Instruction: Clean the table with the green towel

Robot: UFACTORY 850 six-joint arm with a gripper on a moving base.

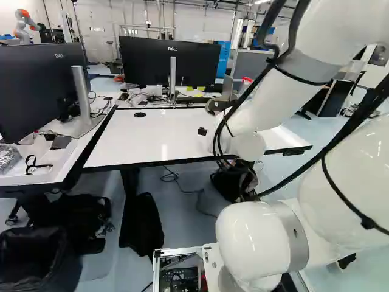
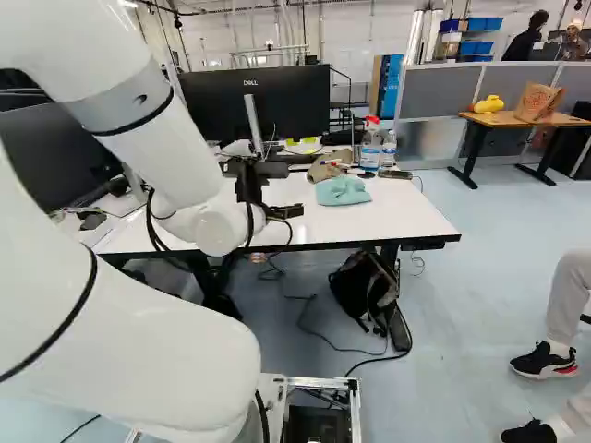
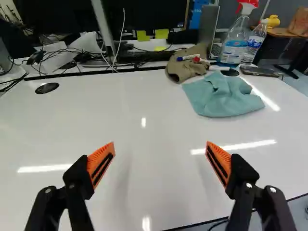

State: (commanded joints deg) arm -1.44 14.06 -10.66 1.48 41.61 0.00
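You can see the green towel (image 3: 222,96) lying crumpled on the white table (image 3: 120,125), near the far right corner, just beside a tan cloth (image 3: 186,67) and a spray bottle (image 3: 236,36). Your pincer (image 3: 160,160) is wide open and holds nothing. It hangs over the near edge of the table. The towel is ahead of it and off to the right, well apart. You cannot tell from this if the table has been wiped or not.

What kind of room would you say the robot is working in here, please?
Probably a shared office or lab workspace: white desks with large monitors, grey partition screens, and a green towel lying near a spray bottle.
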